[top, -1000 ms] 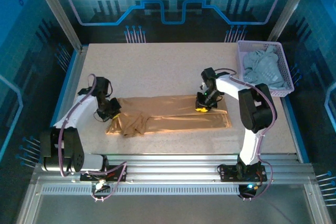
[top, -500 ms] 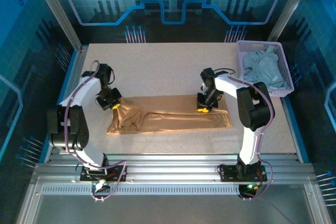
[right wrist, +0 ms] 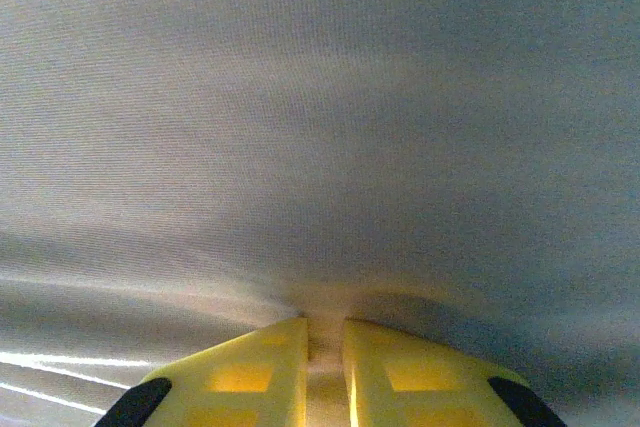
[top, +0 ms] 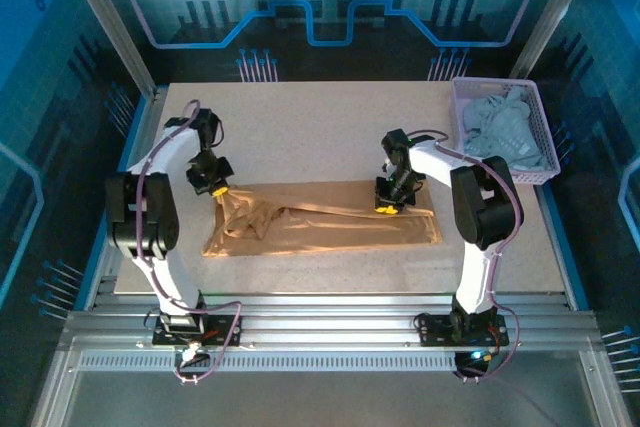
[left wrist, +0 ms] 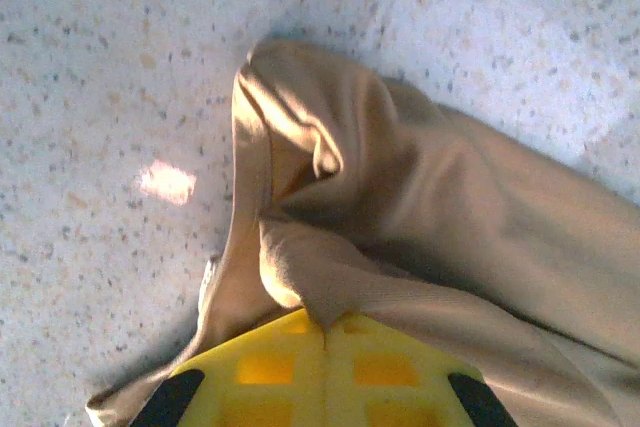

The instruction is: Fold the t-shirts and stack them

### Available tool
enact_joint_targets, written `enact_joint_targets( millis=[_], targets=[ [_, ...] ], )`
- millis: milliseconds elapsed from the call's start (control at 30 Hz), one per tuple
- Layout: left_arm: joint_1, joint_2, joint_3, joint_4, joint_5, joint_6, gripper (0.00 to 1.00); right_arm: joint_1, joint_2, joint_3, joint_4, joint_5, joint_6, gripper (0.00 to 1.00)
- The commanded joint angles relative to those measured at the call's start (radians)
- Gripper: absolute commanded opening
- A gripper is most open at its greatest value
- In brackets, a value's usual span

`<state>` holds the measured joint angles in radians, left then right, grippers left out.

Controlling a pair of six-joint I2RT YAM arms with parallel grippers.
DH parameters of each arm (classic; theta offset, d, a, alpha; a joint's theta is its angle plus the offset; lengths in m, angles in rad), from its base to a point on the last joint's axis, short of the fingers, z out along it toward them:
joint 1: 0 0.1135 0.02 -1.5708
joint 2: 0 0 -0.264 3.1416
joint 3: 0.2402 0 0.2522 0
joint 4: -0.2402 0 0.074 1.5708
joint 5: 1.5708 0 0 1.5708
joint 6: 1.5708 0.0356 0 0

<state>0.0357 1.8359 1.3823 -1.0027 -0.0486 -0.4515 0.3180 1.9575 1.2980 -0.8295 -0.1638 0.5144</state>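
Observation:
The tan t-shirt [top: 330, 227] lies as a long folded strip across the table's middle, bunched at its left end. My left gripper [top: 217, 189] is shut on a pinch of that left end, the cloth [left wrist: 400, 207] draping away from the yellow fingers [left wrist: 260, 367]. My right gripper [top: 384, 208] is partly shut on the middle of the strip's width, toward the right, a fold of fabric [right wrist: 320, 147] caught between its fingers [right wrist: 250, 367]. The pale grey-blue t-shirt [top: 500, 127] lies crumpled in the basket.
A lavender mesh basket [top: 540, 172] stands at the table's back right corner. Speckled tabletop [top: 300, 127] stretches behind the shirt. The table's front edge [top: 330, 292] runs just in front of the strip.
My left gripper has moved away from the front edge, pulling the shirt's left end into a raised, stretched bunch. The right gripper has stayed in place.

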Motion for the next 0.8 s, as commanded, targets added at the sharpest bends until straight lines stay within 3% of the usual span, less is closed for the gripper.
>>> enact_joint_targets(
  millis=[0, 33, 67, 133, 200, 267, 367, 533, 633, 767],
  targets=[
    [0.004, 0.049, 0.033, 0.015, -0.099, 0.052, 0.0, -0.004, 0.019, -0.003, -0.027, 0.036, -0.008, 0.19],
    [0.004, 0.062, 0.034, 0.016, -0.112, 0.051, 0.02, -0.003, 0.011, -0.003, -0.022, 0.033, -0.009, 0.2],
    [0.004, 0.066, 0.031, 0.015, -0.122, 0.045, 0.11, 0.0, 0.002, -0.002, -0.018, 0.032, -0.011, 0.22],
    [-0.007, 0.038, 0.01, 0.017, -0.151, 0.019, 0.4, 0.008, -0.033, 0.0, -0.007, 0.032, -0.019, 0.26],
    [-0.032, -0.028, -0.024, 0.023, -0.184, -0.001, 0.51, 0.016, -0.074, 0.0, 0.003, 0.032, -0.024, 0.3],
    [-0.065, -0.108, -0.064, 0.019, -0.196, -0.033, 0.53, 0.023, -0.114, 0.002, 0.01, 0.029, -0.025, 0.33],
    [-0.126, -0.24, -0.143, 0.021, -0.125, -0.113, 0.5, 0.036, -0.184, 0.005, 0.02, 0.024, -0.025, 0.34],
    [-0.215, -0.429, -0.419, 0.276, 0.212, -0.324, 0.42, 0.056, -0.276, -0.033, 0.101, -0.084, -0.037, 0.35],
    [-0.242, -0.442, -0.531, 0.426, 0.274, -0.407, 0.43, 0.065, -0.282, -0.044, 0.116, -0.115, -0.037, 0.35],
    [-0.249, -0.41, -0.58, 0.528, 0.283, -0.413, 0.44, 0.066, -0.285, -0.049, 0.116, -0.122, -0.036, 0.35]
  ],
)
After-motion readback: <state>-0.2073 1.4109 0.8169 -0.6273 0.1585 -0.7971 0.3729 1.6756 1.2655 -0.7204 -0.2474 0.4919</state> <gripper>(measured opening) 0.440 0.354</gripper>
